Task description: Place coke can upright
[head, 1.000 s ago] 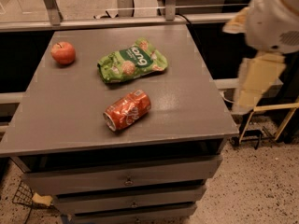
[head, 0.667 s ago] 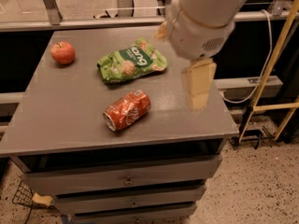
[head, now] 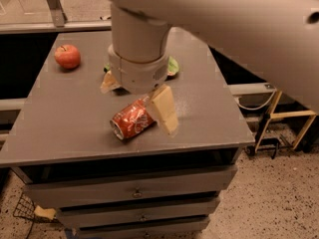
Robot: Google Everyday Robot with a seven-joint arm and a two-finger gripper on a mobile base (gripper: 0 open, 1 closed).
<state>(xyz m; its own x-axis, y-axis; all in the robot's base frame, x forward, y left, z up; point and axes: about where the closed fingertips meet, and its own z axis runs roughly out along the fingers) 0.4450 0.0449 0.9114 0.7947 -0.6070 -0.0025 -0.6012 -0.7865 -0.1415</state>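
The coke can (head: pixel 131 121) lies on its side near the front middle of the grey table (head: pixel 65 128), its silver end facing front-left. My gripper (head: pixel 136 97) hangs from the thick white arm directly above the can. It is open: one cream finger (head: pixel 164 109) reaches down at the can's right end, and the other fingertip (head: pixel 108 83) shows behind and left of the can. Neither finger is closed on the can.
A red apple (head: pixel 67 56) sits at the back left of the table. A green chip bag (head: pixel 172 66) is mostly hidden behind the arm. Drawers (head: pixel 134 193) are below the tabletop. A wooden frame (head: pixel 284 121) stands on the floor to the right.
The arm has swung in from the right and now sits over the middle of the table, with the gripper lowered over the can. The can, apple and bag have not moved.
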